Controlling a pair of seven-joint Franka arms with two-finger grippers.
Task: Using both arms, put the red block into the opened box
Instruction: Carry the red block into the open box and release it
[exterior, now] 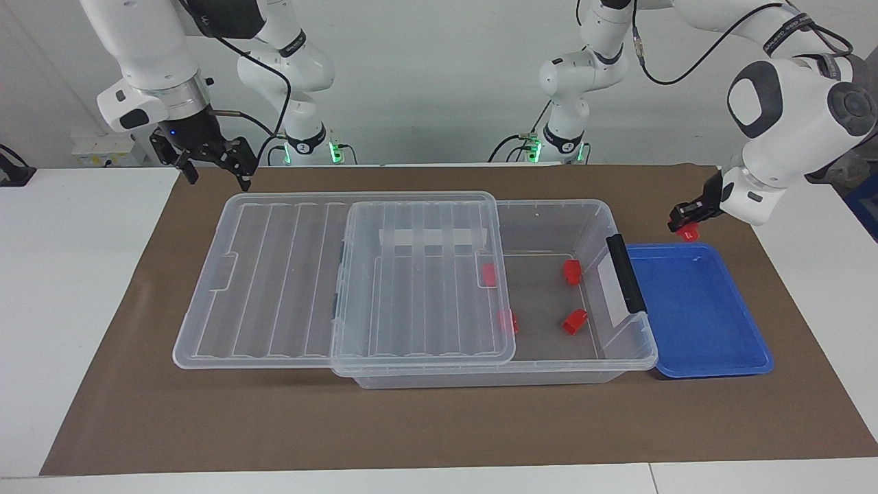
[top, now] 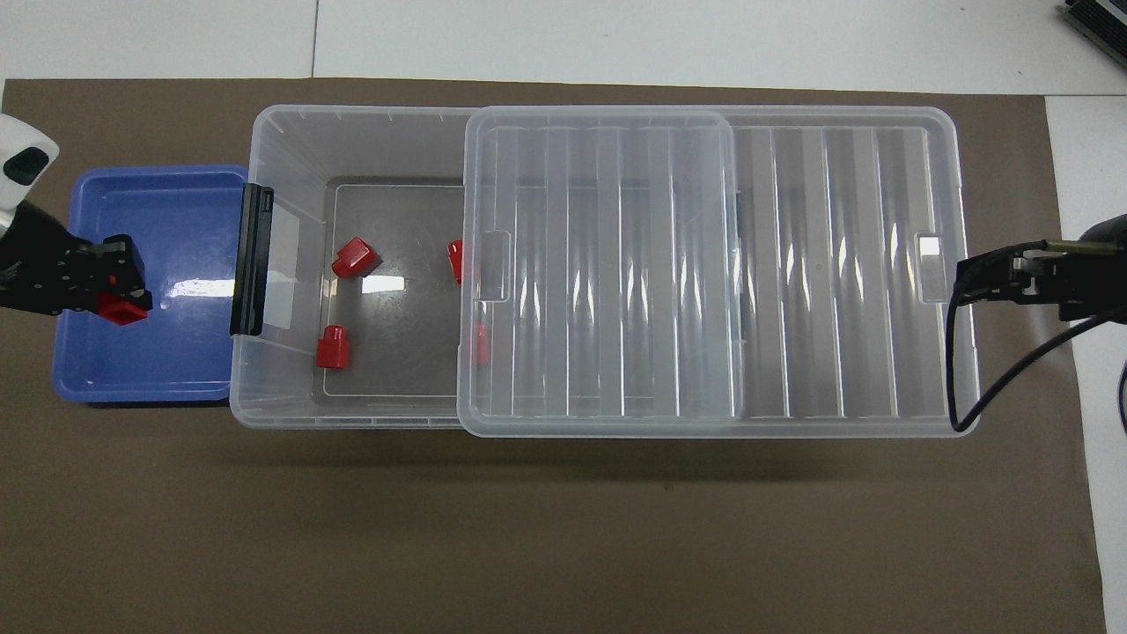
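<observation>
My left gripper (exterior: 686, 223) (top: 113, 291) is shut on a small red block (exterior: 686, 234) (top: 121, 309) and holds it in the air over the blue tray (exterior: 699, 322) (top: 150, 211). Beside the tray stands the box (exterior: 549, 204) (top: 352, 110), a clear bin. Its ribbed lid (exterior: 274, 274) (top: 704, 264) is slid toward the right arm's end, so the part next to the tray is uncovered. Several red blocks (exterior: 572, 271) (top: 355, 256) lie on the bin's floor, two of them partly under the lid. My right gripper (exterior: 217, 177) (top: 977, 282) hangs open over the lid's outer end.
A dark grey handle (exterior: 625, 273) (top: 251, 260) tops the bin's wall beside the tray. A brown mat (exterior: 439, 425) covers the table under everything. The tray holds nothing on its floor.
</observation>
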